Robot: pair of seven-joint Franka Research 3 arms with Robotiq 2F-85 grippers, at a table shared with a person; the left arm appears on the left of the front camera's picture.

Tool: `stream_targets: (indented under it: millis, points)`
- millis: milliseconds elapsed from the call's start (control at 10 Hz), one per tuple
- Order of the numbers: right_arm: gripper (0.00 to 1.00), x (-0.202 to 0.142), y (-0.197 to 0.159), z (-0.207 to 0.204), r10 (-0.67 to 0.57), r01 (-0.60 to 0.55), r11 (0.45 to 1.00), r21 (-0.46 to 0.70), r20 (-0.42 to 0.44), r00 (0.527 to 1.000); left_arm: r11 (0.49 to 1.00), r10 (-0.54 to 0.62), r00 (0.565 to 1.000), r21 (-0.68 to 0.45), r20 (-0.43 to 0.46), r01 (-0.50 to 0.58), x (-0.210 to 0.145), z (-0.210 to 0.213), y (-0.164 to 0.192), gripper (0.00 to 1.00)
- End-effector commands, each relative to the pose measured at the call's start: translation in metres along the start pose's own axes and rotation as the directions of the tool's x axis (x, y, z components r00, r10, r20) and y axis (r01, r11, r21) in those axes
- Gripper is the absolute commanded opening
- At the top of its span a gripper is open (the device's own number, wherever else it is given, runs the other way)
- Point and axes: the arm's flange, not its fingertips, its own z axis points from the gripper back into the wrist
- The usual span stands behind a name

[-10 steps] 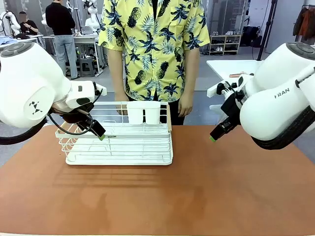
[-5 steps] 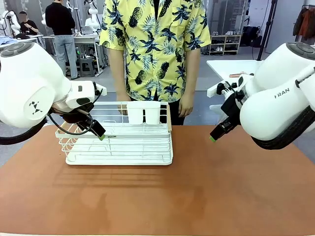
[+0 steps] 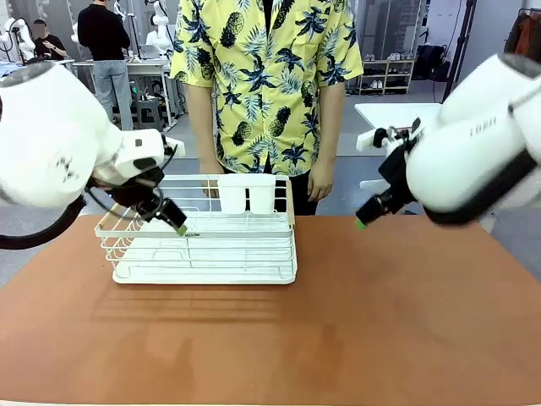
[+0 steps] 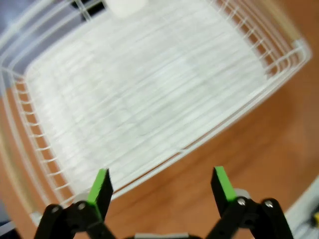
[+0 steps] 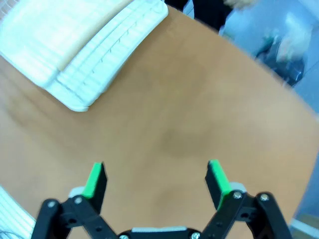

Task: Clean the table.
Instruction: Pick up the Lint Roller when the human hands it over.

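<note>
Terracotta desk (image 3: 355, 338): white wire dish rack (image 3: 211, 258) near far left edge, unmoved. Over rack, left hand (image 4: 162, 186), fingers wide. Over bare desk, right hand (image 5: 157, 181), wide, empty. Both arms had shifted slightly.

This looks like a robotics lab in an open workshop hall: a white left arm (image 3: 51, 144) and right arm (image 3: 478, 161) reach in over the reddish-brown table (image 3: 338, 321), a person in black (image 3: 103, 38) stands at a cluttered workbench (image 3: 139, 64) in the upper left of the front view, and at the upper right are a metal shelf (image 3: 385, 74), a white-topped table (image 3: 397, 112) and a black stand (image 3: 463, 42)
</note>
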Motion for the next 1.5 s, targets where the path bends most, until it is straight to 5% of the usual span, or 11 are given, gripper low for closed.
stream_targets:
  millis: [0, 100, 300, 400, 800, 1000, 1400]
  points:
    - [1.0, 0.02, -0.051, 0.045, -0.171, 0.18, 0.93, 0.319, -0.057, 0.984, 0.93, 0.129, 0.99, -0.339, -0.057, -0.141, 0.01, 0.05, 0.049, 1.0]
    - [1.0, 0.019, -0.07, 0.058, -0.252, 0.262, 0.822, 0.505, -0.089, 0.964, 0.831, 0.221, 0.973, -0.509, -0.064, -0.222, 0.001, 0.071, 0.073, 1.0]
    - [1.0, 0.003, -0.106, 0.076, -0.358, 0.353, 0.655, 0.668, -0.138, 0.924, 0.576, 0.434, 0.896, -0.734, -0.097, -0.359, -0.035, 0.11, 0.132, 1.0]
    - [1.0, -0.009, -0.128, 0.087, -0.436, 0.398, 0.574, 0.716, -0.144, 0.888, 0.517, 0.507, 0.859, -0.774, -0.067, -0.365, -0.056, 0.129, 0.155, 1.0]
    - [1.0, -0.087, -0.224, 0.127, -0.653, 0.519, 0.486, 0.703, -0.102, 0.75, 0.423, 0.759, 0.65, -0.733, -0.034, -0.532, -0.15, 0.208, 0.239, 1.0]
    - [1.0, -0.121, -0.267, 0.141, -0.72, 0.555, 0.451, 0.699, -0.083, 0.689, 0.388, 0.783, 0.62, -0.741, -0.049, -0.549, -0.195, 0.22, 0.271, 1.0]
    - [1.0, -0.172, -0.311, 0.17, -0.803, 0.581, 0.41, 0.703, -0.024, 0.595, 0.278, 0.876, 0.476, -0.719, -0.084, -0.637, -0.27, 0.228, 0.319, 1.0]
